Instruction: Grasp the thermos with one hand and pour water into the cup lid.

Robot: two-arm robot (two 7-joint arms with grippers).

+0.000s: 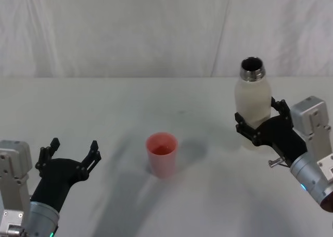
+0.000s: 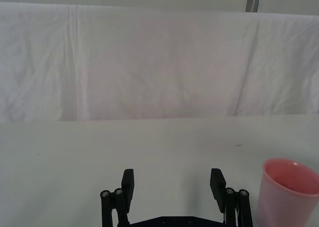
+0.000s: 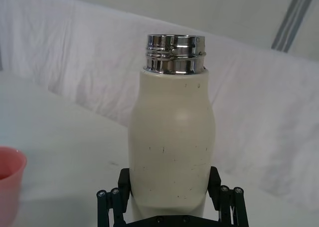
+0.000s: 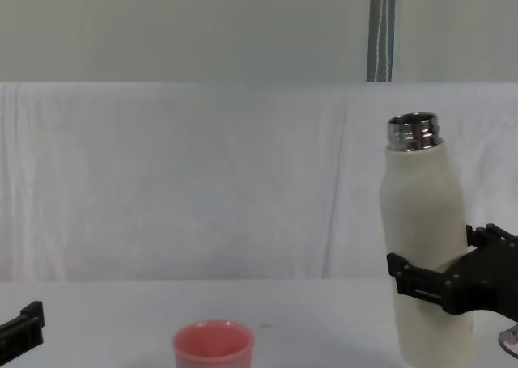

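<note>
— What's on the left, going by the pink cup?

— The left gripper. It sits low over the white table, well to the left of the cup and a little nearer the robot. Its black fingers are spread apart with nothing between them. From its wrist camera the cup shows just off to one side of them, not touching.

— And the cup itself?

— Upright on the table, about in the middle, mouth open. The inside looks reddish at the bottom; I can't tell if there's water in it.

— Then to the right of the cup?

— The bottle, cream-white with a shiny steel neck and no cap on. It stands well apart from the cup, farther back, and it's tilted, its neck leaning left toward the cup. In the chest view I can't tell whether its base touches the table.

— Is it being held?

— Yes. The right gripper is clamped round the lower half of the body, one black finger on each side, pressed against it. The grey wrist sits to the right of the bottle, nearer the robot.
</note>
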